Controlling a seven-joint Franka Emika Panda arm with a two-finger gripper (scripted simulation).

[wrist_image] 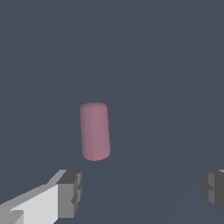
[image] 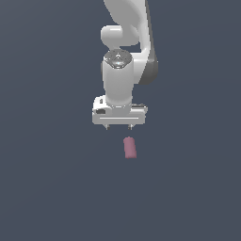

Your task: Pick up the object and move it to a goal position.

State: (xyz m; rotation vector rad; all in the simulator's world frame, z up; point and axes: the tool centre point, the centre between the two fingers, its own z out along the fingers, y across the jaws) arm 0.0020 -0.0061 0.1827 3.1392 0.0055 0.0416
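The pincer (image: 119,127) hangs with its 2 fingers spread apart, gripping nothing. The dusty-pink peg (image: 130,147) lies on the dark worktop (image: 47,188) just beyond the pincer's fingertips, apart from both fingers.

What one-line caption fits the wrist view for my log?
Open white gripper poised near a small dusty-pink matte cylinder, which lies ahead of the grey fingertips, not between them.

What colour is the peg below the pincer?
Dusty pink, matte and uniform, no pattern. The peg shows best in the wrist view.
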